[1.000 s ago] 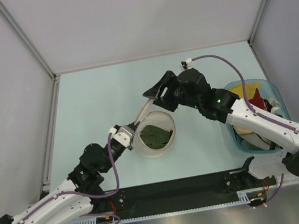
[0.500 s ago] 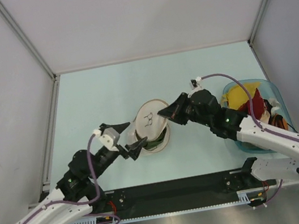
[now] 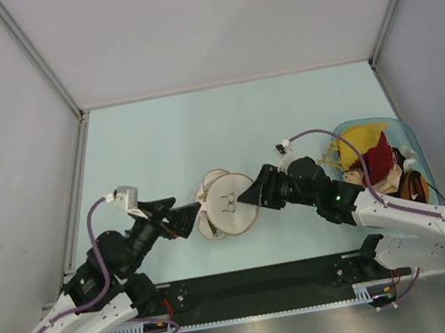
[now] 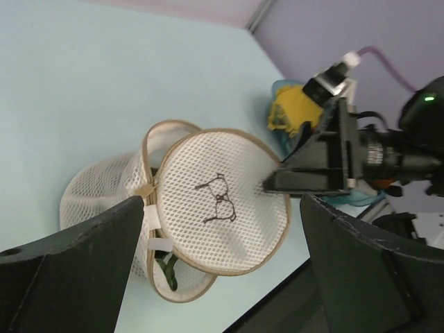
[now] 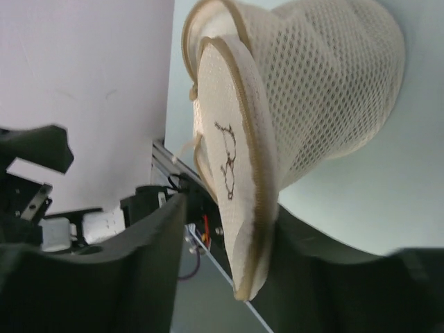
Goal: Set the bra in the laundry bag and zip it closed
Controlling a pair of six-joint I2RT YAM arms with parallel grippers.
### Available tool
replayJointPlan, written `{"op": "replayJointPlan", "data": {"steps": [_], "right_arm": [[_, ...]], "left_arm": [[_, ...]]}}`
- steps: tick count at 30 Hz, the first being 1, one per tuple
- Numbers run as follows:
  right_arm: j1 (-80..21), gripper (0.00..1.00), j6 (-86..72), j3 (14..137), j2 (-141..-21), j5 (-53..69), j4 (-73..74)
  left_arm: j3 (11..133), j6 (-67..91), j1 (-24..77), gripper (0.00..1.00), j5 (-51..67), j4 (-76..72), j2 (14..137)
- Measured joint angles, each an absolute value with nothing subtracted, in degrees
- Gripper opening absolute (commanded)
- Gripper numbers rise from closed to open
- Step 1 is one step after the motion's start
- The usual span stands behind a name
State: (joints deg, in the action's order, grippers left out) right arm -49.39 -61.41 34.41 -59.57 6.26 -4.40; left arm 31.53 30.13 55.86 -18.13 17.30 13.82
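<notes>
Shows the laundry bag (image 3: 227,204) between both arms, lid folded over the bra (image 4: 166,269), with the right gripper (image 3: 249,198) half-open astride the lid's rim, seemingly not pinching, and the left gripper (image 3: 185,210) spread wide, empty, just beside the opposite edge.

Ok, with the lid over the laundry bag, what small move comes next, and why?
Probably open the right gripper further to let go of the lid rim it straddles and press it flush. The laundry bag gapes along one edge, the bra showing green in the gap, and the left gripper stands open beside it, so zipping looks premature.
</notes>
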Motion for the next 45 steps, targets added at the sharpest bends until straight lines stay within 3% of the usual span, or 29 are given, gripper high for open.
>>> {"op": "replayJointPlan", "data": {"steps": [4, 7, 8, 14, 19, 21, 26, 28, 34, 41, 45], "right_arm": [[-50.2, 0.89, -54.2, 36.9, -60.3, 9.3, 0.5], [-50.1, 1.0, -47.4, 40.2, -60.6, 9.5, 7.5], [-49.7, 1.0, -44.7, 41.4, -60.7, 9.2, 9.8], [-45.2, 1.0, -31.2, 49.6, -64.5, 6.5, 17.1], [-41.3, 1.0, -22.9, 55.0, -71.9, 9.3, 15.2], [-40.6, 1.0, -19.3, 57.3, -75.9, 10.6, 14.3], [-40.5, 0.96, -11.7, 60.9, -82.9, 17.0, 12.8], [-40.5, 0.91, -10.8, 60.7, -83.3, 20.0, 11.8], [-41.8, 0.88, -12.3, 55.1, -81.3, 24.6, 4.4], [-47.2, 0.89, -14.4, 50.9, -75.5, 14.2, 6.2], [-54.1, 0.85, -14.4, 52.5, -73.0, 6.3, 9.8]], "left_arm": [[34.4, 33.1, 55.6, 1.0, -20.0, 21.8, 22.5], [35.3, 34.6, 54.0, 0.91, -19.3, 23.5, 26.2], [35.3, 34.9, 52.9, 0.86, -18.7, 23.7, 26.6], [33.5, 38.7, 47.4, 0.75, -13.3, 21.5, 26.2], [27.5, 44.8, 46.6, 0.91, -9.8, 20.6, 25.9], [24.6, 48.0, 46.6, 0.92, -8.3, 20.7, 24.8], [18.2, 53.5, 46.6, 0.83, -4.5, 20.4, 20.2], [16.7, 54.5, 46.6, 0.76, -3.4, 20.0, 19.8], [13.0, 55.5, 46.6, 0.68, -0.3, 16.1, 23.2], [12.0, 53.4, 46.5, 0.64, 0.2, 11.0, 27.8], [11.6, 52.0, 46.5, 0.55, 0.3, 7.4, 28.9]]}}
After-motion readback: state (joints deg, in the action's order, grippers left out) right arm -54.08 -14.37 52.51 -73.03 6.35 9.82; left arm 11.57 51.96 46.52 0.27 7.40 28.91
